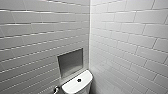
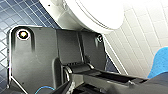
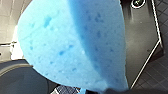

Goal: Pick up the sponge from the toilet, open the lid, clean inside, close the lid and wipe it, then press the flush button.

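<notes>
One blue sponge (image 3: 75, 45) sits clamped in your right gripper (image 3: 113, 90) near the white toilet (image 2: 100, 12), while the grip of your left gripper (image 2: 100, 86) cannot be told.

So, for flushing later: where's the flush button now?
Head view, low centre: the flush button sits in the middle of the white tank top, just below the steel wall niche.

Right gripper (image 3: 117, 91) clamped on the sponge (image 3: 75, 45), block pressed close against the wrist camera. Left arm sits low, its jointed bar (image 2: 100, 75) angled floorward.
</notes>
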